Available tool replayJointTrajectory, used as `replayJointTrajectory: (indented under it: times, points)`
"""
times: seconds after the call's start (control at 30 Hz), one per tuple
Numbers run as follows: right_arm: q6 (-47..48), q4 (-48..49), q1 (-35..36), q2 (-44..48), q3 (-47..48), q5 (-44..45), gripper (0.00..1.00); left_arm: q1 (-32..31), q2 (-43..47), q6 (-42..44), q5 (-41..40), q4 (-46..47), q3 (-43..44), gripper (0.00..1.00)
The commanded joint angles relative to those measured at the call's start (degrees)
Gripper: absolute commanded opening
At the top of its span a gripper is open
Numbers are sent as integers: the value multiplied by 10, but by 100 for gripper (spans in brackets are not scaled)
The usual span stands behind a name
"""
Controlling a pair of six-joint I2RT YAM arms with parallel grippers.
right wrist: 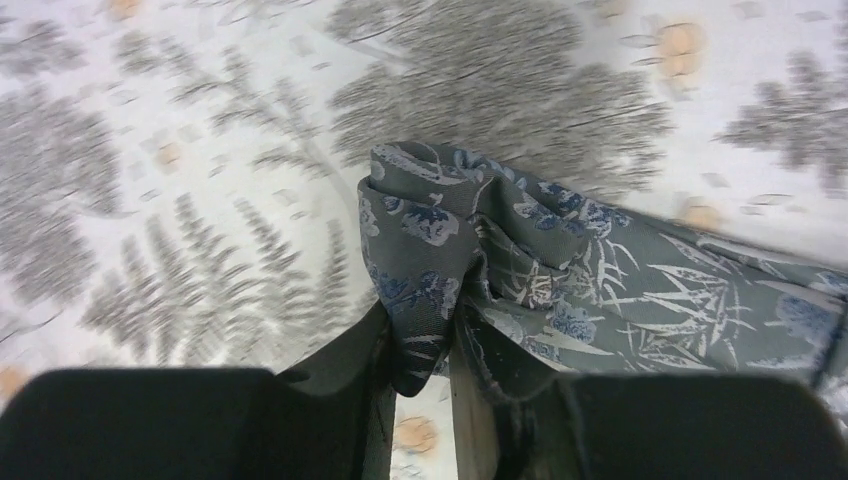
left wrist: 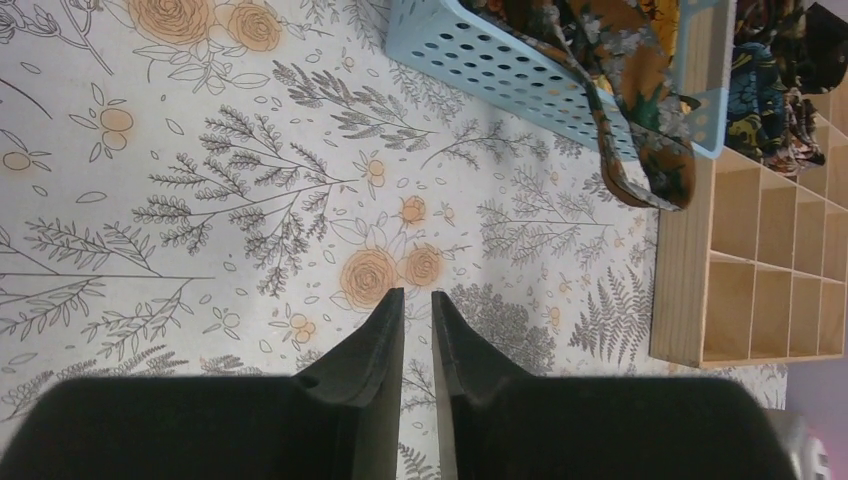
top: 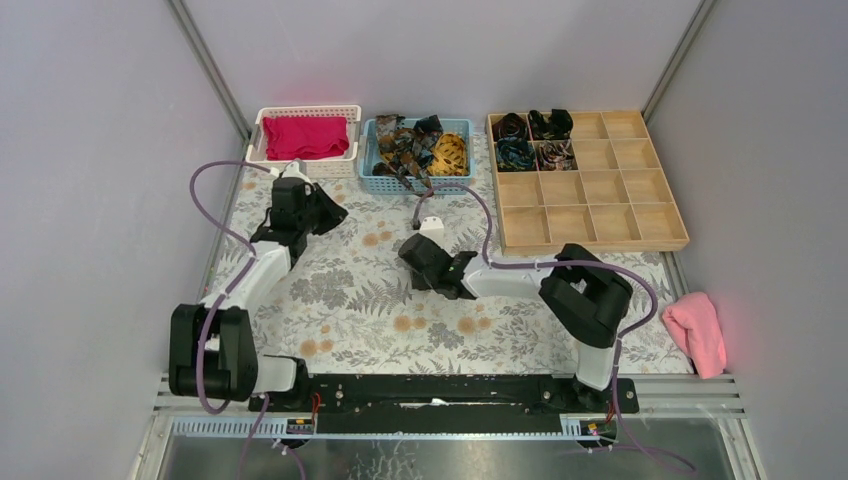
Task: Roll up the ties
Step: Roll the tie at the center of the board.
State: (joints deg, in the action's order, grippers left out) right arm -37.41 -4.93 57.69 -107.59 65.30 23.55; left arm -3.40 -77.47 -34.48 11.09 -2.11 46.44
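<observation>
— What is the table (top: 350, 290) like?
— It has a floral print, grey ferns and orange blooms.
— And on it?
— A white basket (top: 335, 168) sits at eleven o'clock, with a blue basket (top: 385, 183) just beside it at twelve. A brown patterned tie (left wrist: 640, 170) spills from the blue one onto the print. A wooden compartment tray (top: 600, 245) is at one to two, and a pink cloth (top: 695, 330) at four.

Soft, even light from above; only faint shadows on the counter (top: 350, 290). The left wrist view is sharp. In the right wrist view the counter's pattern smears with motion blur, while the grey tie (right wrist: 600, 280) looks crisp.
</observation>
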Motion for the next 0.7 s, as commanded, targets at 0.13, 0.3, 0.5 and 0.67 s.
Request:
replayJointTrajectory:
  times: [0.13,0.3,0.5,0.67]
  points:
    - [-13,269,4,55,-120,-242,22,-68,102,-3,-69,30,-46,26]
    - [-56,424,-8,86,-214,-306,22,-142,156,20,-76,47,-75,37]
    - [-169,659,-51,65,-338,-398,21,-186,170,44,-8,132,-129,52]
    - [-271,840,-83,0,-398,-441,20,-194,174,63,70,172,-166,55]
